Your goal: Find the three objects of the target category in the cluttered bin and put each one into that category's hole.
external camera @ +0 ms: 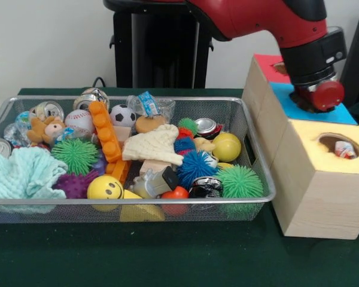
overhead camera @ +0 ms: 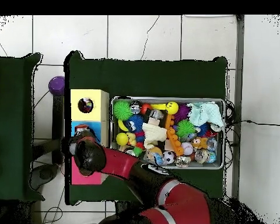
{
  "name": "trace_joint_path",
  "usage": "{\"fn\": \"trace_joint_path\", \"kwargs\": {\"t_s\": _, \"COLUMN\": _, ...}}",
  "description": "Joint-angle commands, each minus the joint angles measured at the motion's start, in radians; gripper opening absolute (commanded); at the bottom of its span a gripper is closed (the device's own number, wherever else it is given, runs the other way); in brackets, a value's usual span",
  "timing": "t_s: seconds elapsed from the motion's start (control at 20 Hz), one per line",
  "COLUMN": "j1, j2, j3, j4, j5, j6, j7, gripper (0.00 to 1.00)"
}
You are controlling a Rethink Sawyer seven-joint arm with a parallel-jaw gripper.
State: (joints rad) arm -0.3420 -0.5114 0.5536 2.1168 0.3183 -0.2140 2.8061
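Observation:
The wire mesh bin (external camera: 131,202) lies on the green table, full of toys; it also shows in the overhead view (overhead camera: 165,99). To its right stands a pale wooden box with a yellow top (external camera: 305,146) and a round hole (external camera: 339,145). A whitish fabric piece with coloured blotches (external camera: 345,150) lies inside the hole. I cannot pick out any other dotted fabric piece among the clutter. My gripper (external camera: 308,100) hangs low over the blue-topped box (external camera: 341,113), behind the yellow one; in the overhead view the gripper (overhead camera: 84,146) is over the blue and red tops. Its tips are hidden.
The bin holds a cream knitted cloth (external camera: 152,145), a teal towel (external camera: 21,173), spiky balls, a yellow smiley ball (external camera: 105,187), an orange brick strip (external camera: 105,134), cans and a soccer ball. The red-topped box (external camera: 268,67) stands furthest back.

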Motion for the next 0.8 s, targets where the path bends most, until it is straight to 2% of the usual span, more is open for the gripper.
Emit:
{"fn": "trace_joint_path", "kwargs": {"t_s": 0.05, "j1": 0.150, "j2": 0.400, "j3": 0.097, "j4": -0.150, "j5": 0.073, "j6": -0.169, "j7": 0.324, "gripper": 0.00}}
{"fn": "trace_joint_path", "kwargs": {"t_s": 0.2, "j1": 0.157, "j2": 0.394, "j3": 0.092, "j4": -0.155, "j5": 0.074, "j6": -0.155, "j7": 0.325, "gripper": 0.00}}
{"fn": "trace_joint_path", "kwargs": {"t_s": 0.55, "j1": 0.207, "j2": 0.335, "j3": 0.046, "j4": -0.151, "j5": 0.144, "j6": -0.087, "j7": 0.294, "gripper": 0.00}}
{"fn": "trace_joint_path", "kwargs": {"t_s": 0.8, "j1": 0.257, "j2": 0.291, "j3": -0.009, "j4": -0.152, "j5": 0.172, "j6": -0.080, "j7": 0.267, "gripper": 0.00}}
